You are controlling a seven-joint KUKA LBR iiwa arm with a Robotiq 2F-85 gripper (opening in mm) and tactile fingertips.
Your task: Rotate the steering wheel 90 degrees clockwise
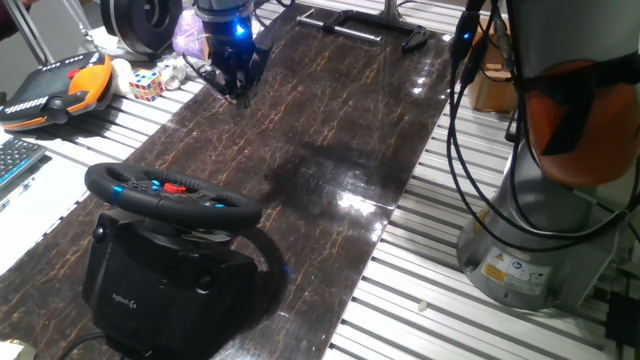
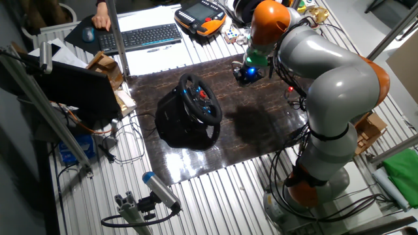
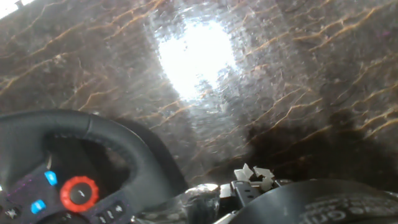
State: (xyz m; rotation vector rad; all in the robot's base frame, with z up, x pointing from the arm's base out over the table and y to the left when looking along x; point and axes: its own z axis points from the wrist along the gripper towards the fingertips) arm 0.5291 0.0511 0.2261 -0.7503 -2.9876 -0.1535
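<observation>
Black and bulky, the wheel (image 1: pixel 172 194) sits at the near left of the dark marble worktop (image 1: pixel 340 110), tilted on its base (image 1: pixel 170 290), with red and blue buttons at the hub. Further along, the tool (image 1: pixel 237 80) hangs above the bare marble, well apart from the rim and holding nothing; whether its fingers are spread or closed I cannot tell, since its own glow and the blur hide them. From where I stand, the risk is in the approach: coming at that sloped rim from the wrong angle, the fingers could glance off or pinch a spoke or button instead. The base looks unclamped, so a sideways push might drag it rather than turn the wheel. To the right, loose cables (image 1: pixel 470 130) by the arm could snag on a wide swing.
</observation>
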